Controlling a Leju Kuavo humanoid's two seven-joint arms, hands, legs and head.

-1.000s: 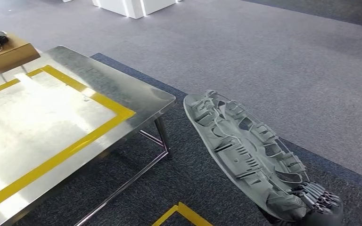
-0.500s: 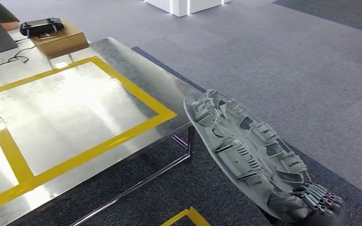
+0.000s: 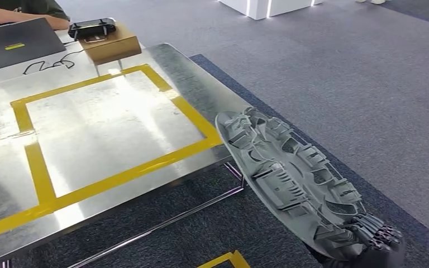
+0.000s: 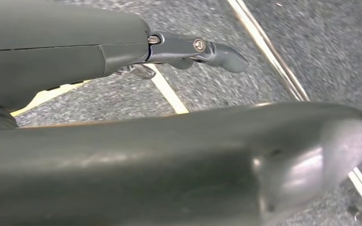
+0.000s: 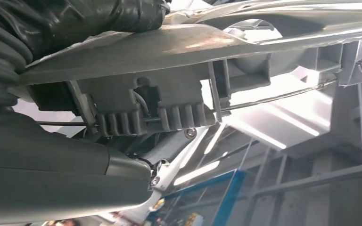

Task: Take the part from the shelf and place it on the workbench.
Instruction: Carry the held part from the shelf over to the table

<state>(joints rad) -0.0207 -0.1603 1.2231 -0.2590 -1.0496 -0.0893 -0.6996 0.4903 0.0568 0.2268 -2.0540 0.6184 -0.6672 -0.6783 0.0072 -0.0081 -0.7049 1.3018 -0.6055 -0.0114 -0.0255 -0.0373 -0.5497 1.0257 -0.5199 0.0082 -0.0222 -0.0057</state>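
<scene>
Right hand grips the part at its near end, dark fingers wrapped over the rim. Part is a long grey moulded plastic panel, oval-ish, ribbed side up w/ many small pockets and clips. It's held in the air, tilted, far tip just beside the workbench corner and overlapping its right edge in head view; can't tell if it touches. The rest hangs over dark carpet to the right of the bench.

Workbench top is shiny steel, reflective, w/ a yellow tape rectangle marking a bare inner area. Thin chrome legs and crossbars under the near edge. Lots of open carpet right of the bench and beyond. Yellow floor tape corner near bottom.

Far edge of bench, near its far right corner: a cardboard box w/ a black device on top, black cable next to it, a laptop and a person's arm behind.

Right wrist view: black-gloved fingers on top of the part's edge, ribbed grey underside below.

Left hand: grey finger sticks out straight over carpet, nothing visibly in it; can't tell its full state. Smooth grey rounded shape in front of it.
</scene>
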